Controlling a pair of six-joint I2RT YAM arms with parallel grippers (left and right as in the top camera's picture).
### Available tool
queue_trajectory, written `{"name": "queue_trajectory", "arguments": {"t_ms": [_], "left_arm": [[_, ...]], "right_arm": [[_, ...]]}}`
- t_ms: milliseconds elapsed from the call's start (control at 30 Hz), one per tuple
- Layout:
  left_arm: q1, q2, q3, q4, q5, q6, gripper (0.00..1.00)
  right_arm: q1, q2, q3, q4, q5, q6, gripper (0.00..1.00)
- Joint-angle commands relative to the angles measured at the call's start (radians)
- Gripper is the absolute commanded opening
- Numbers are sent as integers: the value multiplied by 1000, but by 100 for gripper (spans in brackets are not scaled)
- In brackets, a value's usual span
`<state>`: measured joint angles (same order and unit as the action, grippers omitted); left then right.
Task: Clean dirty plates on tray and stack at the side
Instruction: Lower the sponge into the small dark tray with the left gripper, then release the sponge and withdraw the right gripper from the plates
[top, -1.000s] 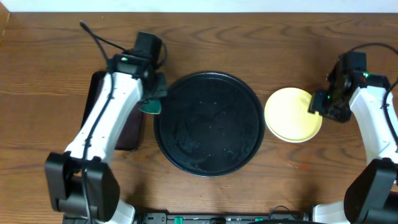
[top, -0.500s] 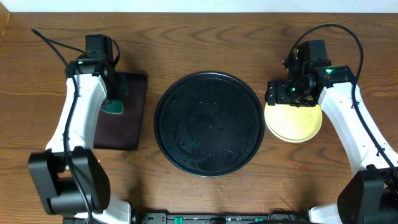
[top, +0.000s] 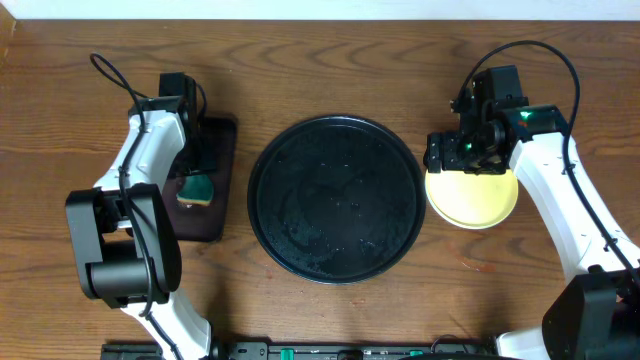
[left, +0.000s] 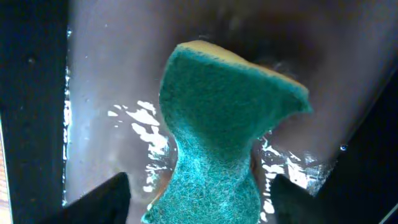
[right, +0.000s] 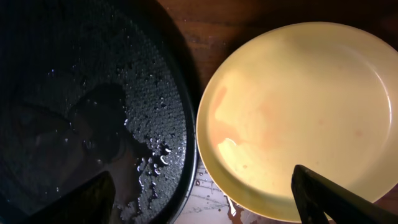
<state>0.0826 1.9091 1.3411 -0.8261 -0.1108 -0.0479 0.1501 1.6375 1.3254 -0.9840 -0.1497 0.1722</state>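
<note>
While the right gripper (top: 467, 152) hangs with its jaws spread wide, the pale yellow plate (right: 292, 118) lies directly beneath it on the wooden table (top: 330, 60). One of its fingertips (right: 339, 199) is over the plate's edge, the other over the neighbouring tray, and neither grips anything. A faint reddish smear shows on the plate's face; whether other plates lie under it cannot be told. Just beside that gripper, toward the table's middle, sits the round black tray (right: 74, 74), beaded with water, its rim almost touching the plate. Beyond the tray, the left gripper (top: 195, 172) stands open over a smaller dark rectangular tray (top: 215, 215). A green sponge (left: 217, 124), pinched at its waist, rests between its fingers with a slim gap on each side.
</note>
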Motion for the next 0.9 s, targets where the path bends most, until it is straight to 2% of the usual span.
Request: {"name": "queue_trajectory", "arguments": {"t_ms": [0,33,100,267,433,867], "left_arm": [[2,-45,34,-32,-9,6,74],[2,-58,46,-47,-9,6,74],[1,-100,64,-67,-8,5,75],[1,-221,65,-77,-2,-35,75],[2,-243,64,-77,-2,-35,75],[2,-243,64,-77,-2,-35,75]], "right_arm": [[4,-17,16,-9,-5,-6,91],[4,-19,19,-15,-5,-5,91],[3,-27,39,-35,-5,-6,99],[-16,-100,158,-121,14,-14,99],[-26,-232,274,-218,90,-13,99],[-24,-558,283,-270,63,-5,99]]}}
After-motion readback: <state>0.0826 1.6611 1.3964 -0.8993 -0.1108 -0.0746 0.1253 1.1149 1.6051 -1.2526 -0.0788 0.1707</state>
